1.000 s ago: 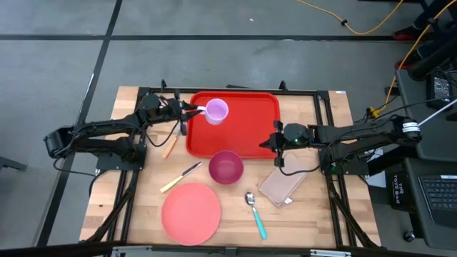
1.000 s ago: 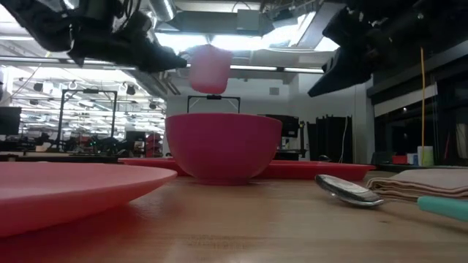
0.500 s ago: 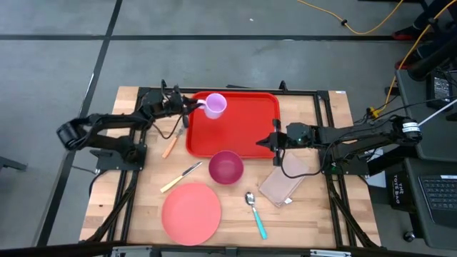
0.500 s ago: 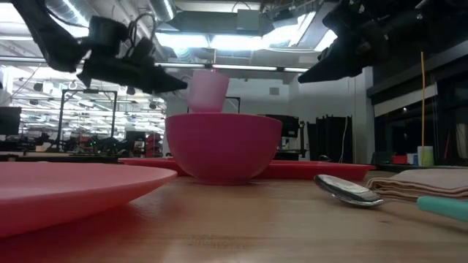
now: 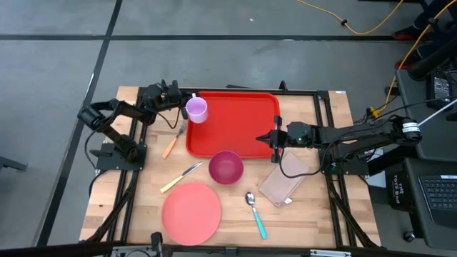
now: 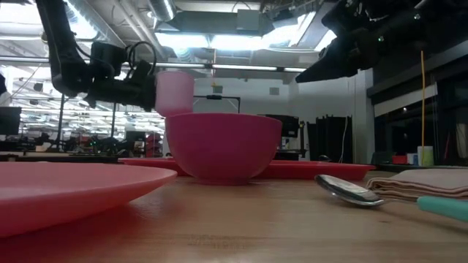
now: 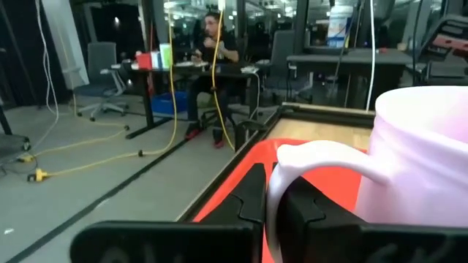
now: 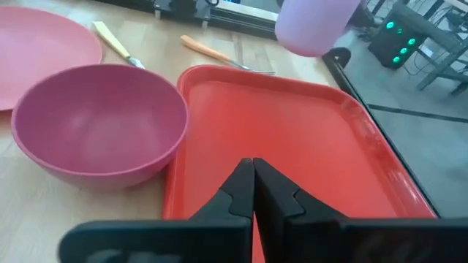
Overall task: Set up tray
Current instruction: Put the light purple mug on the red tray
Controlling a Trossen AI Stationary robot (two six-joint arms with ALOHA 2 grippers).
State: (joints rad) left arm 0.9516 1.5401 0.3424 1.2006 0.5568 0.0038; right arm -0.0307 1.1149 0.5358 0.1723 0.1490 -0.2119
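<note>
- Tray [image 5: 239, 121], large flat bright red rectangular plastic with raised rim, lies flat at the far middle of the wooden surface [image 5: 136, 207]; its floor is bare
- Left claw [image 5: 183, 107] is closed on the handle of a pale lilac plastic mug [image 5: 197, 109]; mug held in the air, upright, over the tray's far left corner; in the low view the mug [image 6: 174, 93] hangs above the bowl's rim line
- Right claw [image 5: 265, 139] has its fingers pressed together, gripping nothing; tips hover at the tray's right edge, pointing over the tray [image 8: 292, 139]
- Deep magenta round plastic bowl [image 5: 226, 167] sits just beside the tray's near edge; whether touching, cannot tell
- Salmon-pink round plate [image 5: 191, 213] nearer the front; yellow-handled knife [image 5: 180, 178] just behind it; teal-handled spoon [image 5: 255, 212] to its right; orange-handled fork [image 5: 171, 142] left of the tray; folded beige cloth napkin [image 5: 285, 184] under the right arm
</note>
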